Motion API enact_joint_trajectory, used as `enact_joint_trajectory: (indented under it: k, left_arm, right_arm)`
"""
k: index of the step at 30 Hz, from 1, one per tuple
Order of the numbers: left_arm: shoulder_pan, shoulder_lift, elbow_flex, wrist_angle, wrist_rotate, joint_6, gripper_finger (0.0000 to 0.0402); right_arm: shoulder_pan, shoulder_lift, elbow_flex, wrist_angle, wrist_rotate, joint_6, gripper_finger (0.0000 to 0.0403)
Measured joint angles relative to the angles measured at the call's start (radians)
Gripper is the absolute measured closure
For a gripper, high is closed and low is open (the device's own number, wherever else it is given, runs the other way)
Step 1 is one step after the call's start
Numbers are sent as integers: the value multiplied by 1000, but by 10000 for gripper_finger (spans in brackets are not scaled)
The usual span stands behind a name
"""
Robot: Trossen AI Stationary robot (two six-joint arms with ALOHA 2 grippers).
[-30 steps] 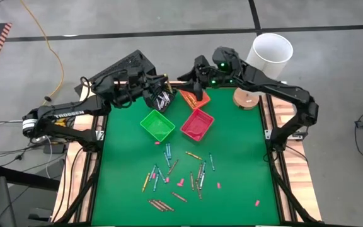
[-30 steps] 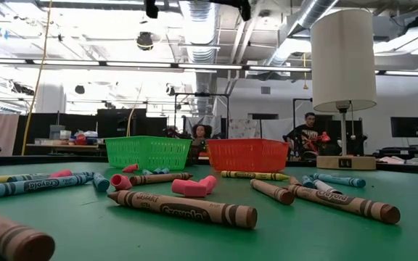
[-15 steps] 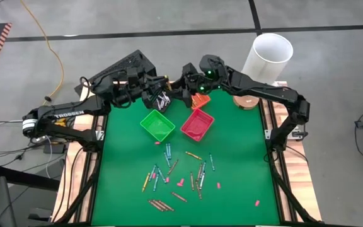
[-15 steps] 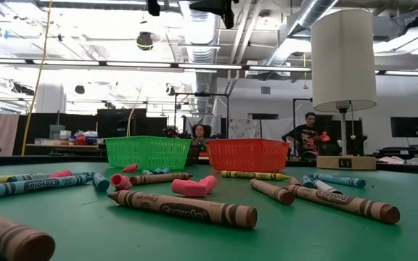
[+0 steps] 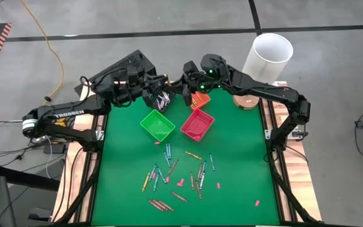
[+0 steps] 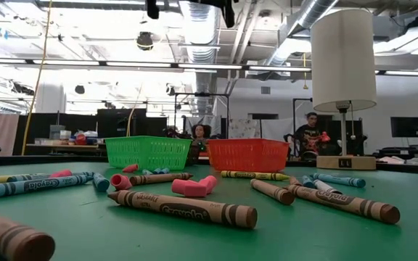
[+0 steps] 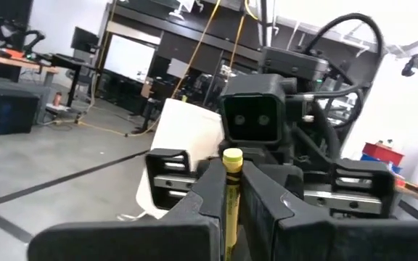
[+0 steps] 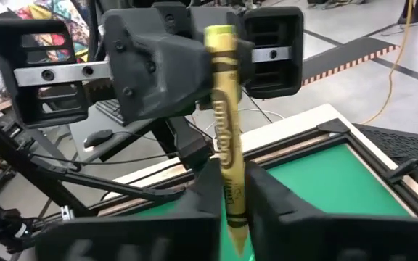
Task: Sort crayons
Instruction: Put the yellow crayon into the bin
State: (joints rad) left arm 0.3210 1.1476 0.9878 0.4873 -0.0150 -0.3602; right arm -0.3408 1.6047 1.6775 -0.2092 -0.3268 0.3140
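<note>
A yellow crayon [image 8: 222,109] stands upright in the air over the table's far edge, held between both grippers. My left gripper [image 7: 231,190] and my right gripper [image 8: 231,190] face each other there, left gripper [image 5: 163,98], right gripper [image 5: 184,88], each shut on that crayon. Several other crayons [image 5: 175,173] lie loose on the green mat in the near half, and the low view shows them close up [image 6: 183,206]. Small pink bits lie among them. My left gripper pinches the yellow crayon's upper part [image 8: 218,58] between its two fingers, which come about level from the table's left and lie across it. The flat end [image 7: 232,156] sticks up above the fingers. The crayon is clear of the table. My right gripper pinches the same crayon's lower part [image 8: 231,181] between its two fingers, coming about level from the table's right, across the crayon. The pointed tip [image 8: 239,243] sticks out below the fingers. The crayon stands upright.
A green bin [image 5: 157,125], a red bin [image 5: 197,123] and an orange bin [image 5: 198,99] stand at the far middle of the mat. A white lamp [image 5: 268,55] on a wooden base stands at the far right corner. People sit in the room behind [image 6: 309,134].
My right gripper has gone toward the table's left, up to my left gripper and the yellow crayon it holds. The left gripper has kept still.
</note>
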Motion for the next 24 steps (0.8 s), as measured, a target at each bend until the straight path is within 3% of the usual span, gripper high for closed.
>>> enact_joint_trajectory:
  k: [2,9,18,24]
  left_arm:
    - [0,0,0,-9,0,-8,390]
    - [-1,-1,2,-46,-28,-12,381]
    - [-1,-3,2,-235,-65,-58,275]
    - [-1,-2,0,-417,-142,-122,228]
  right_arm:
    - [1,0,0,0,3,-9,388]
    - [8,0,0,-17,27,0,398]
    - [-48,-6,0,-42,163,50,401]
    - [-148,22,2,-312,299,51,402]
